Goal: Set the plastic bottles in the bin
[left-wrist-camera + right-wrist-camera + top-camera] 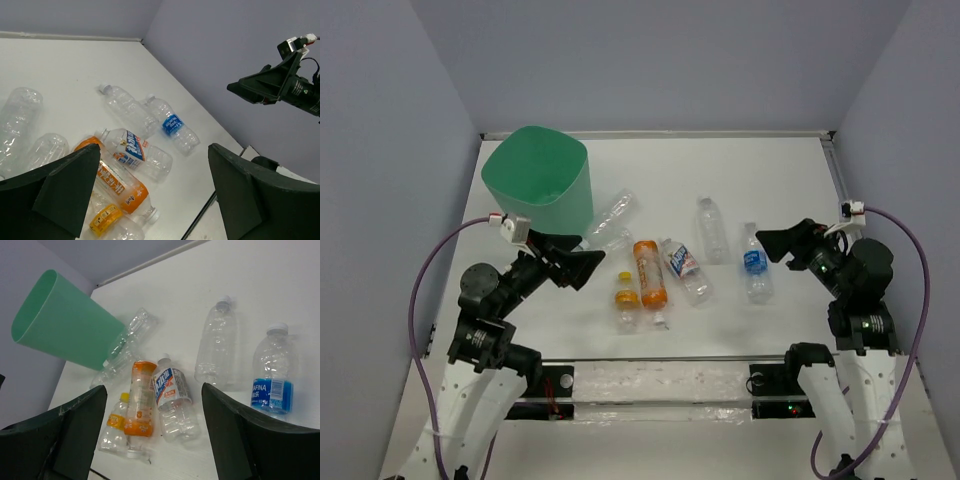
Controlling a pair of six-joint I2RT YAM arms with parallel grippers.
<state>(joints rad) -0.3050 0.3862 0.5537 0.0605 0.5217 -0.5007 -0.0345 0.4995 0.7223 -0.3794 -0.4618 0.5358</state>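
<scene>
**Plastic bottles [649,272]: seven on the table, both claws open**

You've got all seven lying flat on the table [770,180], outside the bin [565,205]. The bin stands upright at far left, just behind the left gripper [592,250]. Two clear bottles [615,212] lie just beside the bin's right wall.

Mid-table cluster:
- orange bottle [140,400]
- red-white-blue label bottle [685,268], just right of it
- short yellow-cap bottle [626,300], just left of it

Further right is an unlabelled clear bottle [712,228]. After it comes the blue-label bottle [755,262], nearest the right gripper [772,248].

Your left gripper has its fingers spread wide with nothing between them, and sits near the short yellow-cap bottle on its left. Your right gripper is likewise spread and holds nothing. It is just right of the blue-label bottle, not touching it.
</scene>
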